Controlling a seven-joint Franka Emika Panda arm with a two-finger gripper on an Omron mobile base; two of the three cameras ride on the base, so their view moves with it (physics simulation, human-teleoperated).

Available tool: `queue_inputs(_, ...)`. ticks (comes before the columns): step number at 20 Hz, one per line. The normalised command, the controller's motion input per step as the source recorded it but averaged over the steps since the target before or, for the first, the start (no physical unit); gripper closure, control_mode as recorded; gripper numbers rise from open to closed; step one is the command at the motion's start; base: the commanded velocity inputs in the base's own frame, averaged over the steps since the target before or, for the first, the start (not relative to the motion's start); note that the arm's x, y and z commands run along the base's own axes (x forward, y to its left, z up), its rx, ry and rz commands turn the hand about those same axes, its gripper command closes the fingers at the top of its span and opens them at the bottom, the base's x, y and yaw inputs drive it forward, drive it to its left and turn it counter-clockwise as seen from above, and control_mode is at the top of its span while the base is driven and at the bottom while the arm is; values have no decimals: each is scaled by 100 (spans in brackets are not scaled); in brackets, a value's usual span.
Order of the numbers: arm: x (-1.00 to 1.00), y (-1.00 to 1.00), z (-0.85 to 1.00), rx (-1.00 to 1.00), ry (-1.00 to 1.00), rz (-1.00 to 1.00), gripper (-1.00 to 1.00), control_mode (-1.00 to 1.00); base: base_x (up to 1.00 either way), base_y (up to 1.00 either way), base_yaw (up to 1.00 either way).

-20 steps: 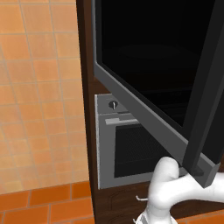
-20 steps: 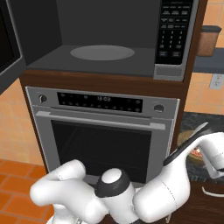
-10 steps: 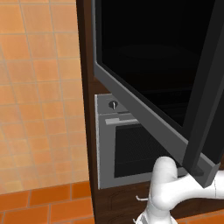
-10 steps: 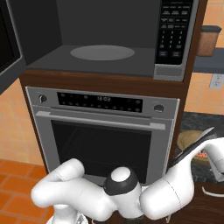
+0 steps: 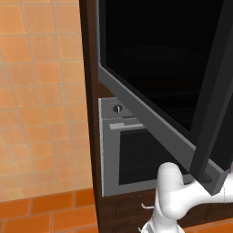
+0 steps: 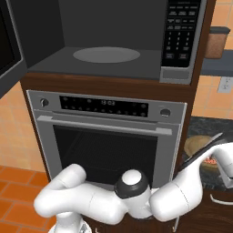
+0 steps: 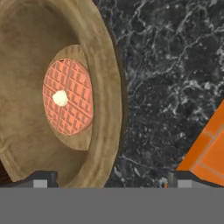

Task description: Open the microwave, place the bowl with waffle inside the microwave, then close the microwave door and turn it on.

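- The black-glass, grey-framed microwave door (image 5: 154, 86) is standing swung open, baring the grey microwave (image 6: 109, 41) cavity.
- The wooden bowl (image 7: 107, 109) holding the round orange waffle (image 7: 68, 96) is sitting on the dark marble counter (image 7: 166, 87).
- The jaws (image 7: 111, 181) are hovering spread wide over the bowl's rim, grasping nothing.

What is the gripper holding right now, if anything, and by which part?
Nothing is held. In the hand view the gripper is open, its fingertips apart above the bowl with the waffle on the dark counter.

Orange tiles are covering the wall (image 5: 41, 100) and floor (image 5: 45, 211); a grey oven (image 6: 107, 136) is sitting in dark wood cabinetry (image 5: 88, 68), beside a black marbled bench (image 7: 170, 87).
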Motion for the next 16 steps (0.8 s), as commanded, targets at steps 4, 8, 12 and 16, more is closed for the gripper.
queue_inputs(4, 26, 0, -36, -2, 0, -6, -100, -100, 0, 0, 0)
queue_inputs(8, 39, 0, -8, 0, 0, -8, -100, -100, 0, 0, 0)
queue_inputs(12, 19, -1, -8, 0, 2, -5, 100, -100, 0, 0, 0)
queue_inputs(16, 0, 0, 0, 0, 0, 0, 100, -100, 0, 0, 0)
